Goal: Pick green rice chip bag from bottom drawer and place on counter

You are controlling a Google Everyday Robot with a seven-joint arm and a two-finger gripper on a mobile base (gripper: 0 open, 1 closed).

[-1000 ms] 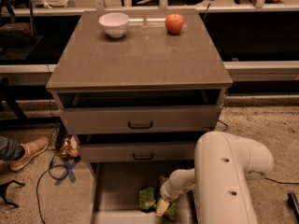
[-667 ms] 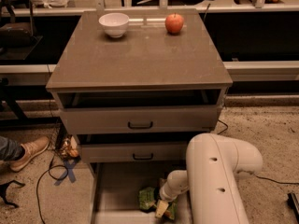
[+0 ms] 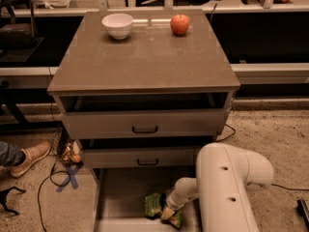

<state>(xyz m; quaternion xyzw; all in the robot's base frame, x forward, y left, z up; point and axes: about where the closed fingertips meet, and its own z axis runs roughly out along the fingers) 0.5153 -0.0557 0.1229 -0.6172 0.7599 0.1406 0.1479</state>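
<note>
**Foil bag under the gripper at the lower edge of the frame**

Crumpled light-green foil is seen in the lower centre of the frame. There the green rice chip bag [image 3: 154, 205] lies on the floor of the open bottom drawer [image 3: 120, 197], right of its middle and toward its front. The gripper [image 3: 167, 213] is set over the bag's middle, at the end of the white arm [image 3: 227, 187] that fills the lower right of the frame. Contact with the foil appears to be made, but how far the gripper is opened, and whether anything is held in it, cannot be told.

The bag is judged to be very light, soft and easily crushed, and the chips inside may be broken by a hard squeeze. The foil skin is likely to be slippery, and it may slide on the drawer's smooth floor if it is pushed rather than pinched. A hold is best taken on a raised crease or on the puffed body near the middle, not on a corner pressed flat to the floor. Moderate pressure should be enough.

The counter [image 3: 140, 57] is seen in the upper middle of the frame, well above the drawer. A white bowl [image 3: 118, 25] and a red apple [image 3: 179, 24] are placed along its far edge. The nearer part of that surface is judged the likely place for the bag to be set down.
</note>
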